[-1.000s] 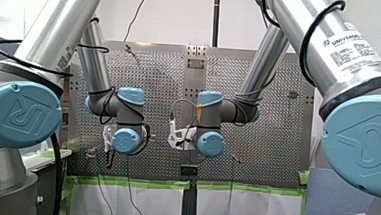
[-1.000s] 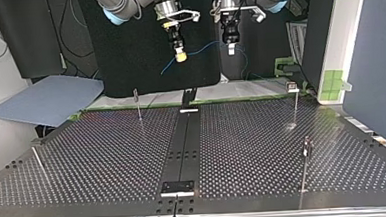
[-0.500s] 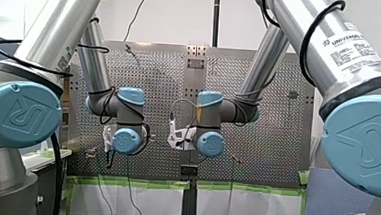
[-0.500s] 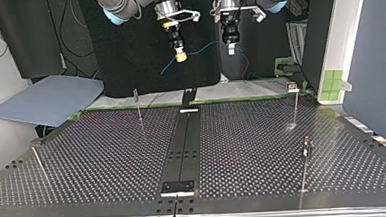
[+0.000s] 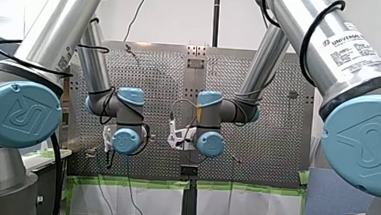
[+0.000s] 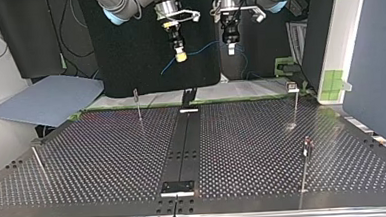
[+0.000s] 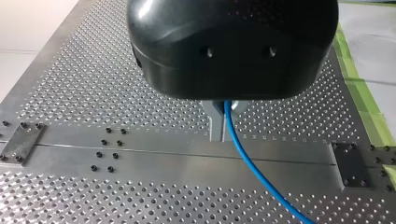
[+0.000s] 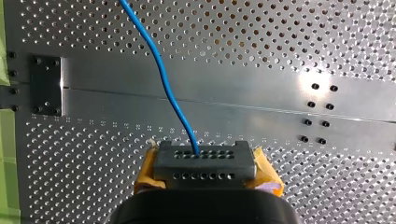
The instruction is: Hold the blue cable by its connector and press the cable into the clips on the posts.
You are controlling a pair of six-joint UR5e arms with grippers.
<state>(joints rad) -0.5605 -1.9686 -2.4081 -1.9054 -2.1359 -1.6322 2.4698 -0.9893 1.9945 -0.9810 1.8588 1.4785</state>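
- At the top view's left edge, a leaning post (image 6: 38,164) stands on the perforated table (image 6: 108,158) with nothing on it. Whether it carries a clip is too small to tell.
- Next along, the second post (image 6: 138,105) stands upright near the table's far edge, and it's bare too, with no cable in it.
- Now the right gripper (image 6: 180,55), high up beyond the table's far edge. Its wrist view shows the yellow pads squeezed tight on the dark connector (image 8: 204,161), which is the hold the task asks for.
- From there the blue cable (image 6: 205,46) crosses the air in a shallow arc towards the other arm, well clear of the table.
- The left gripper (image 6: 231,49) is level with its partner, and its metal fingers are pinched right down on the cable itself, which runs out between them.
- Over at the right are the far post (image 6: 295,103) and the near post (image 6: 305,162), both well apart from the cable and both empty.
- So the step in hand looks like the carry: the cable is gripped at two points and no clipping has begun.
- The next move calls for both arms to come down together with the span taut, line the cable over one clip's mouth, then press it in.
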